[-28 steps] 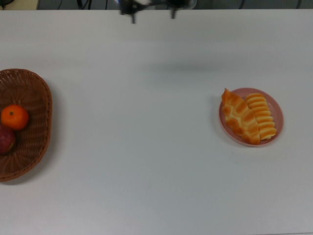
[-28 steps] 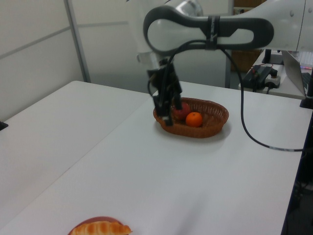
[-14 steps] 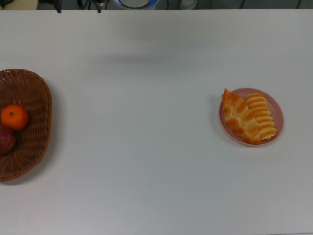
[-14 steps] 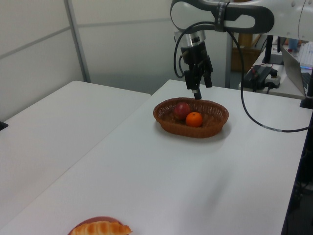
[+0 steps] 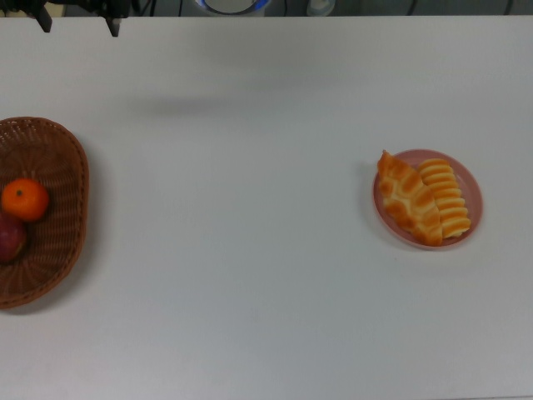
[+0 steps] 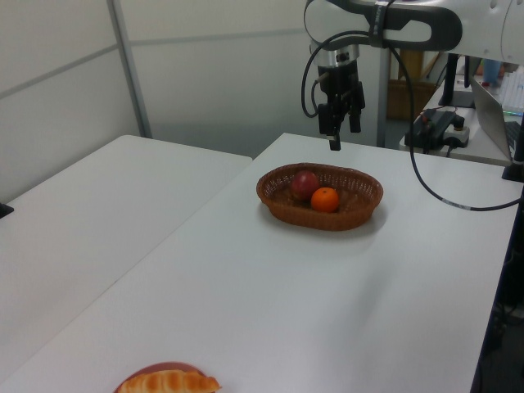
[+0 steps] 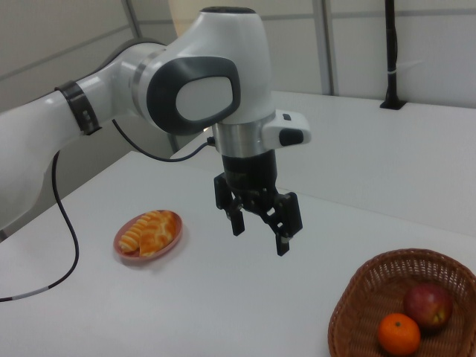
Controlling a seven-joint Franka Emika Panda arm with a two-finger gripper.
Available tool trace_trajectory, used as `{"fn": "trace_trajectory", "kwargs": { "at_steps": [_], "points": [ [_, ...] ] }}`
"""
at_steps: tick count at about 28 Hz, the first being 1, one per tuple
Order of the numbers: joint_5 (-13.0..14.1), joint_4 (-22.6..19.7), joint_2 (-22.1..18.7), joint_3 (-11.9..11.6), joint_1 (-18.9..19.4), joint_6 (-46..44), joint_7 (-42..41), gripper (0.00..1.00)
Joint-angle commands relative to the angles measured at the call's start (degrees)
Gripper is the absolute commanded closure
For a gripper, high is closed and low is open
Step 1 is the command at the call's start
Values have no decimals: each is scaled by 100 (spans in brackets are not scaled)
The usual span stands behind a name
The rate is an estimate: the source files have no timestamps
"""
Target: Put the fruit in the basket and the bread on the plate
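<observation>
The wicker basket (image 5: pixel 79 167) lies at the top view's left edge and holds the fruit: an orange mandarin (image 5: pixel 25 200) and a dark red apple (image 5: pixel 10 240). On the pink plate (image 5: pixel 472 185) at the top view's right rest the bread loaves, a braided one (image 5: pixel 406 200) beside a ribbed one (image 5: pixel 445 200). My gripper (image 7: pixel 260 232) hangs open and empty, well above the table. In the left view the gripper (image 6: pixel 345 131) is above the basket's (image 6: pixel 278 206) far rim. In the top view only its two fingertips (image 5: pixel 112 25) show at the upper left.
A white table (image 5: pixel 250 250) carries everything. A second white table (image 6: pixel 98 213) adjoins it at the left view's left. A black cable (image 6: pixel 434 196) droops from the arm over the left view's right side. A desk with equipment (image 6: pixel 442 123) stands behind.
The gripper has swung from beside the basket to beyond its far rim in the left view. In the top view it slid along the upper edge from the middle to the left.
</observation>
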Motion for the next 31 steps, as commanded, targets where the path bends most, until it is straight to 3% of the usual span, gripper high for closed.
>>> {"fn": "trace_trajectory", "kwargs": {
  "at_steps": [1, 20, 31],
  "points": [
    [121, -146, -53, -27, 20, 174, -126, 0],
    [25, -102, 0, -36, -332, 341, -118, 0],
    [121, -137, 9, 8, -472, 411, -214, 0]
  ]
}}
